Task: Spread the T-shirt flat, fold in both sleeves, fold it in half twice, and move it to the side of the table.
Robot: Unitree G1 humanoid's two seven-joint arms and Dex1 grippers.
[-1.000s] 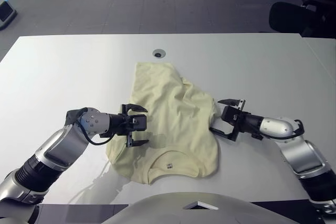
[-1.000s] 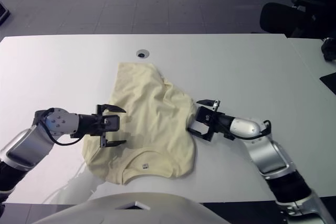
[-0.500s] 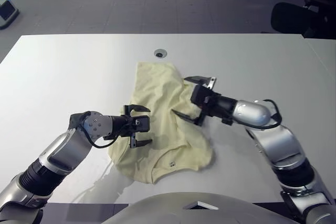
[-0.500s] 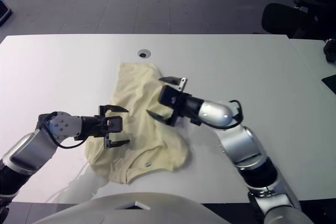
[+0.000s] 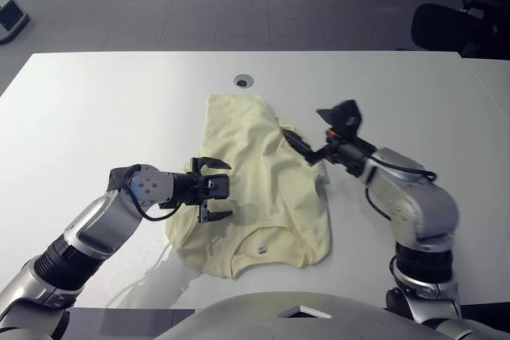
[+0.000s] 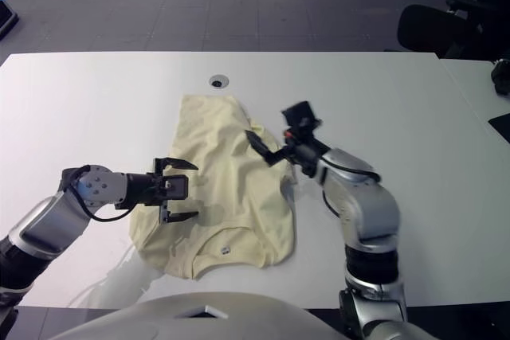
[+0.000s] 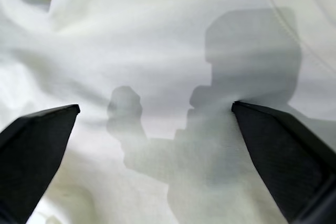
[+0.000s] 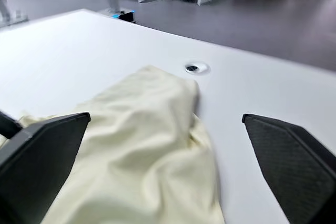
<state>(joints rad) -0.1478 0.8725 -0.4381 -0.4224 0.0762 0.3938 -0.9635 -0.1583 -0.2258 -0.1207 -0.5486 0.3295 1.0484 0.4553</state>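
A pale yellow T-shirt (image 5: 255, 189) lies rumpled in the middle of the white table (image 5: 96, 109), collar toward me. My left gripper (image 5: 213, 190) is open and low over the shirt's left edge; in the left wrist view its gripper (image 7: 155, 108) has bare shirt fabric (image 7: 157, 35) and its own shadow between the spread fingers. My right gripper (image 5: 317, 131) is open and raised above the shirt's right side, holding nothing. The right wrist view looks past its gripper (image 8: 165, 118) over the T-shirt (image 8: 142, 171) to the table's far edge.
A round cable grommet (image 5: 241, 81) sits in the table just beyond the shirt. A black chair (image 5: 458, 25) stands off the far right corner, and a second table (image 5: 494, 77) adjoins on the right. Bare tabletop lies on both sides of the shirt.
My right gripper swept from the shirt's right edge in over the cloth, then lifted and drew back to the right. The shirt's right side shifted with it. My left gripper stayed in place over the shirt.
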